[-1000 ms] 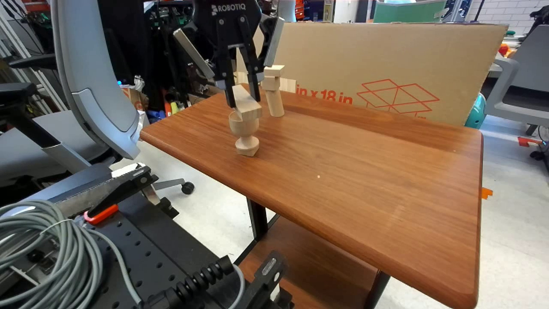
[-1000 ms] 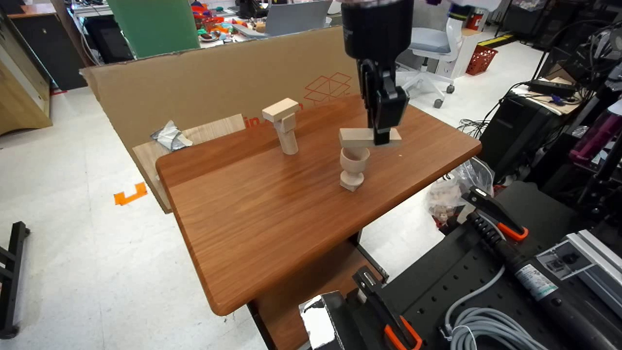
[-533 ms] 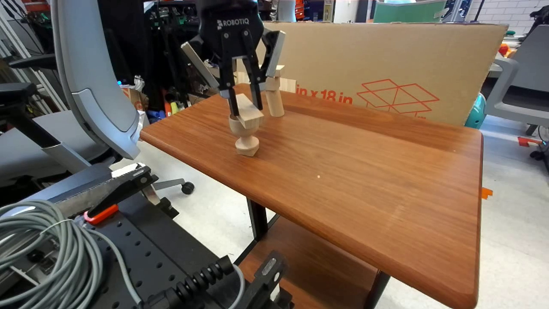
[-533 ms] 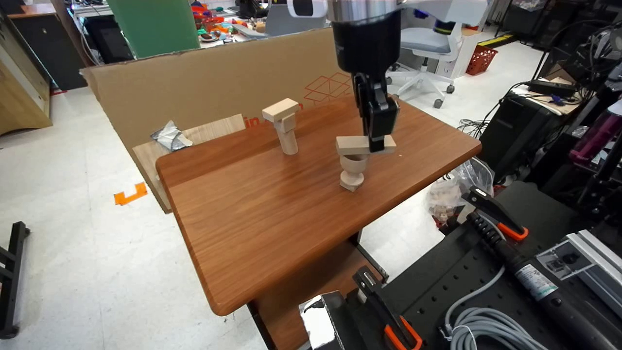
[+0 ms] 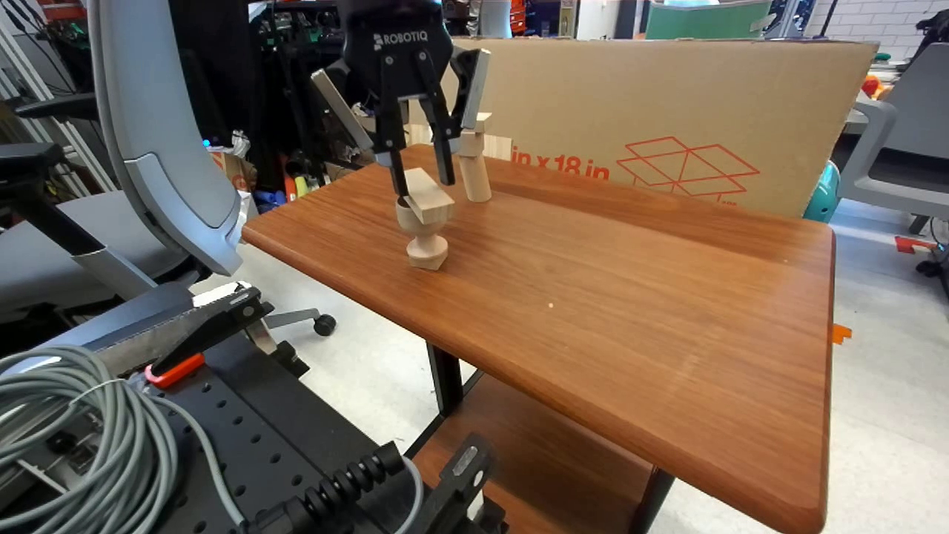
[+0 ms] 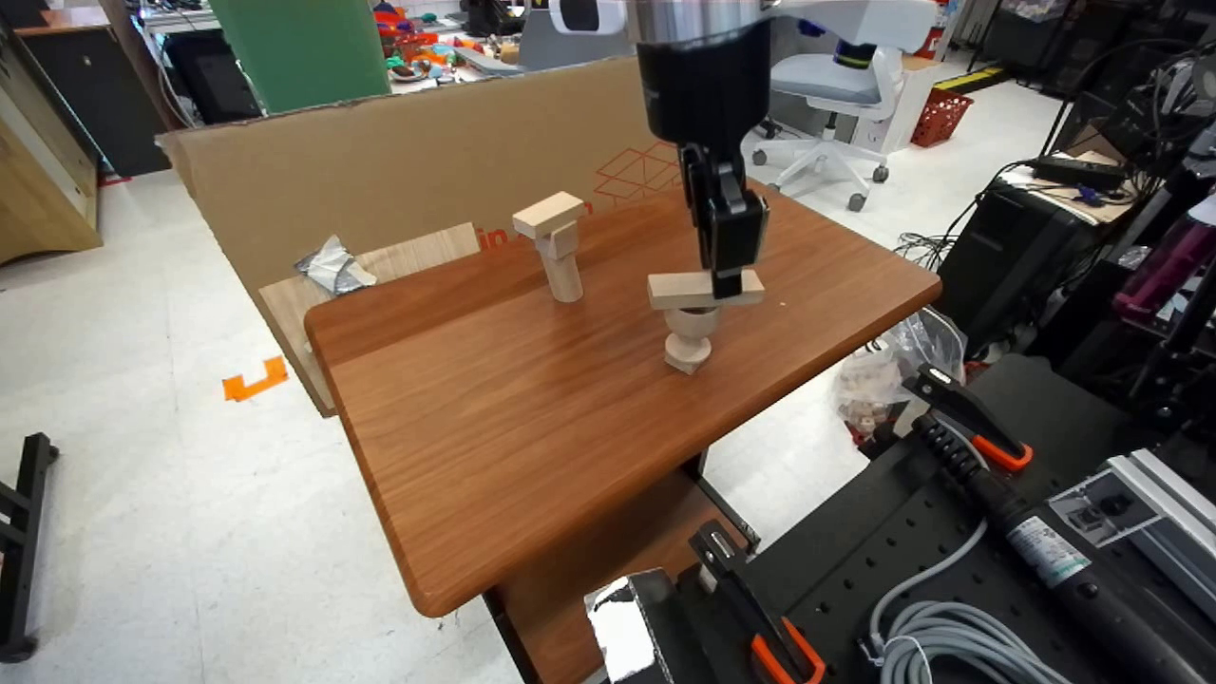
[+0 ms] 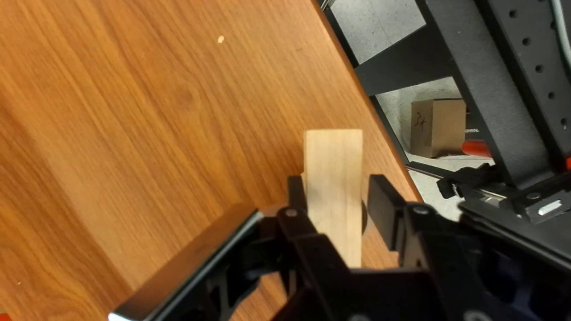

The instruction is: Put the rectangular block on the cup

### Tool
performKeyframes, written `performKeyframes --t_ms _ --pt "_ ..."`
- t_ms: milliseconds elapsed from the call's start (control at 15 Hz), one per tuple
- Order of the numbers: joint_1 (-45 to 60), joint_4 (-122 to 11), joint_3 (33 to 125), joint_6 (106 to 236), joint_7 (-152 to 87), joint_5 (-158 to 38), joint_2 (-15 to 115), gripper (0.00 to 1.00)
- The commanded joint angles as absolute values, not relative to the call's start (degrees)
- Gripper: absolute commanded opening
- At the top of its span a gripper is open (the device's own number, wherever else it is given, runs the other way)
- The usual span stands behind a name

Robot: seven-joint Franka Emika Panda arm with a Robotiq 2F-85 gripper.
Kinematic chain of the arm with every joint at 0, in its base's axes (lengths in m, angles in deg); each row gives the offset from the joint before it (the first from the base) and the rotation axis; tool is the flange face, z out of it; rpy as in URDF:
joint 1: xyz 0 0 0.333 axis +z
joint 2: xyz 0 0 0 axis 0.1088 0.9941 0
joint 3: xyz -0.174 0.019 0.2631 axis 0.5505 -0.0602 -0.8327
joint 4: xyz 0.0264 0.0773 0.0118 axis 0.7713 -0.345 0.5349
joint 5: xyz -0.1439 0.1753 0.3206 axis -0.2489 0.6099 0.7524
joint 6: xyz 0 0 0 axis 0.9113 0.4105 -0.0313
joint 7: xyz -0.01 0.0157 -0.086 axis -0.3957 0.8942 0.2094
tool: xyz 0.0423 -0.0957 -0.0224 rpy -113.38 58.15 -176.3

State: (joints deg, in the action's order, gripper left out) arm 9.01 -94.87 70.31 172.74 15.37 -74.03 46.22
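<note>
From where I stand, a big grey chair (image 5: pixel 159 126) is to the left of the claw (image 5: pixel 424 188). Down low on that side, nearer to me, a loop of grey wire (image 5: pixel 141 445) lies on a black cart (image 5: pixel 259 400). Next comes the claw, pointing down. It is loose: its two fingers (image 7: pixel 384 209) stand a bit wider than the wooden block (image 5: pixel 430 194) between them. In the wrist view a little gap shows beside one finger; the other is so close that I cannot tell if it touches. The block lies across the top of the little wooden cup (image 5: pixel 425 231), right under the claw. The cup stands up straight on the brown table (image 5: pixel 630 297). Just right of the claw, and behind it, a wooden T (image 5: pixel 475 174) stands up. Farther right, behind the table, stands a big piece of brown cardboard (image 5: pixel 667 96). Far to the right of the claw is another grey chair (image 5: pixel 904 144).
</note>
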Motion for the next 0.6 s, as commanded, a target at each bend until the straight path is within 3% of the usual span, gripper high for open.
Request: performKeyframes --t_ms 0,200,533 --pt "9.90 -93.23 70.33 171.16 12.52 -76.69 46.64 0.73" --pt "9.75 -93.14 70.00 171.17 11.64 -75.46 45.46 0.96" --pt "8.44 -92.26 68.93 169.39 8.35 -63.23 38.10 1.00"
